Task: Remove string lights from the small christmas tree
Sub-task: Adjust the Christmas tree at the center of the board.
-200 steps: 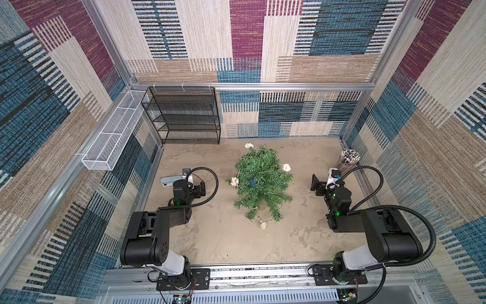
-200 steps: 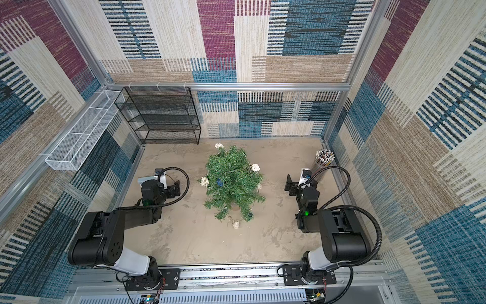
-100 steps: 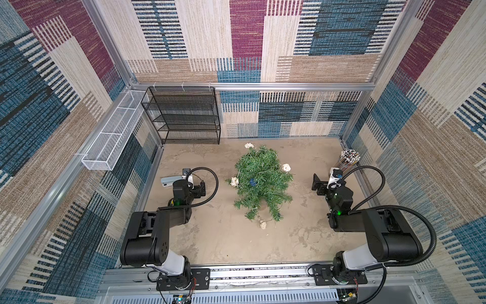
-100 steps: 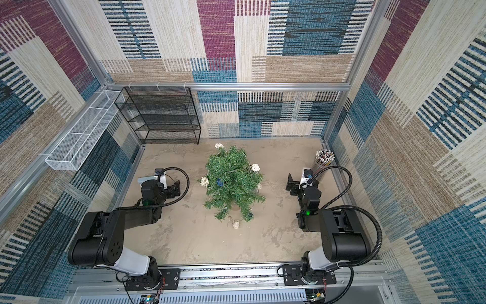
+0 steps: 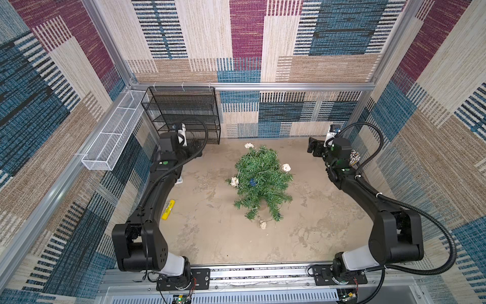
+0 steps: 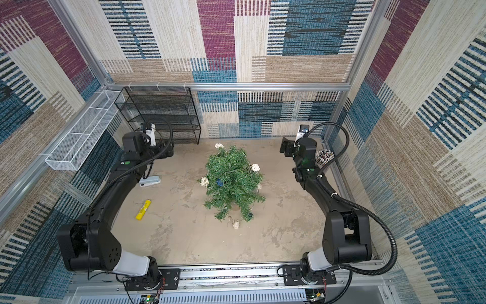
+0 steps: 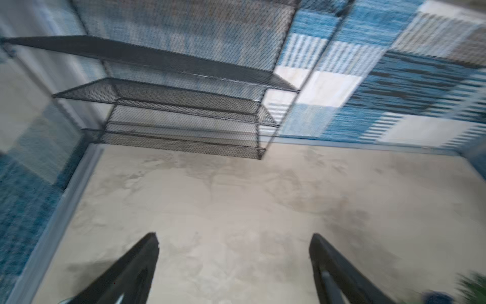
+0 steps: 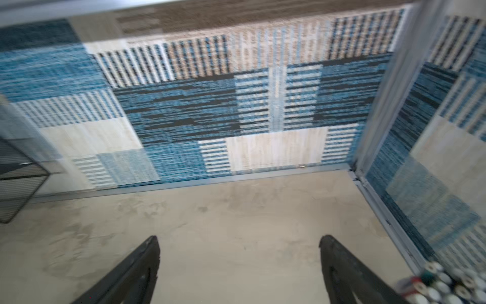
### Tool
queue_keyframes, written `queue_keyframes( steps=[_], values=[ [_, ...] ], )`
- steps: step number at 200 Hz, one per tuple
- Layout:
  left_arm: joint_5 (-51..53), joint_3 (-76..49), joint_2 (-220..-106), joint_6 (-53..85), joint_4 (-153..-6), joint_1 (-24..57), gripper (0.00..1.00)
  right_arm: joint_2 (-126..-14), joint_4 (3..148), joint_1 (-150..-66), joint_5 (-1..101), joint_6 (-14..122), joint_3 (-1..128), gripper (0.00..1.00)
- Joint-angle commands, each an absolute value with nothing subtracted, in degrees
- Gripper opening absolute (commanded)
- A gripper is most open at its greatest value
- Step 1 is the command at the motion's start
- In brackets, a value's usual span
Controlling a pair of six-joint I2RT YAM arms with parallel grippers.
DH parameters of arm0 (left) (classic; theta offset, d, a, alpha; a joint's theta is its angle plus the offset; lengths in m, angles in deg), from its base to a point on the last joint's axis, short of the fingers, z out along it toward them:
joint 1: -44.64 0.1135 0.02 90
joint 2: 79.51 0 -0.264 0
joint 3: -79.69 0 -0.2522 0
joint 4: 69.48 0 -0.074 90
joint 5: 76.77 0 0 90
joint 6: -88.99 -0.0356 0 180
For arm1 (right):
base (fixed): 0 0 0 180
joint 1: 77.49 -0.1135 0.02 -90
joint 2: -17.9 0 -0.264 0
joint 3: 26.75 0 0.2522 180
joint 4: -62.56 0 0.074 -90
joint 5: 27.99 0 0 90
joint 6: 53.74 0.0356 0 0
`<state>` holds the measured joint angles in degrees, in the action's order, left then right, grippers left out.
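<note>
Both hands stand wide with nothing between their fingers. We see our left hand [image 7: 234,265] poised over bare bench [image 7: 236,200], facing the black mesh shelf rack [image 7: 184,105]; in a top view it sits at the rack's foot [image 5: 193,151]. Our right hand [image 8: 239,268] hangs over the far right corner, the cup of coloured pencils [image 8: 452,284] just beside it. The small christmas tree [image 5: 260,181] stands upright mid-bench, well apart from both hands. The string lights [image 5: 286,167] are draped on it in both top views, cream woven balls at its edges and one lying on the bench at its near side [image 6: 236,224]. A yellow marker [image 6: 143,209] and a white stapler-like tool [image 6: 150,181] lie near our left arm.
</note>
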<state>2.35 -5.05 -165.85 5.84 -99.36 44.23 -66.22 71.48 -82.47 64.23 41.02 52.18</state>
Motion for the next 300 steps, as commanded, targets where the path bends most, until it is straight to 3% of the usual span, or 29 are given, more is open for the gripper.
queue_keyframes(
  steps=[1, 30, 86, 132, 171, 239, 300],
  values=[
    [-14.76, 5.70, -167.71, 4.57, -123.97, 41.81, 0.91, -64.89, 93.83, -82.59, 49.81, 41.74, 61.11, 0.96],
    [-24.66, 10.30, -165.29, 1.83, -129.88, 36.46, 0.89, -64.84, 102.60, -83.77, 32.78, 39.80, 70.42, 0.96],
    [-22.78, 1.85, -152.77, -0.39, -130.73, 26.62, 0.83, -60.98, 101.54, -85.94, 25.42, 42.34, 68.59, 0.96],
    [-18.21, -6.71, -150.84, 2.21, -124.61, 18.88, 0.74, -61.55, 97.41, -85.93, 22.90, 44.60, 67.20, 0.96],
    [-14.46, -12.31, -150.96, 8.09, -114.77, 16.49, 0.56, -62.09, 95.87, -85.98, 22.10, 46.22, 66.20, 0.96],
    [-13.18, -15.14, -151.61, 11.64, -108.03, 13.84, 0.58, -60.15, 94.31, -87.29, 24.41, 46.83, 62.50, 0.96],
    [-15.05, -16.71, -150.61, 14.68, -105.84, 12.04, 0.69, -60.15, 93.84, -88.08, 24.49, 47.16, 61.63, 0.96]
  ],
)
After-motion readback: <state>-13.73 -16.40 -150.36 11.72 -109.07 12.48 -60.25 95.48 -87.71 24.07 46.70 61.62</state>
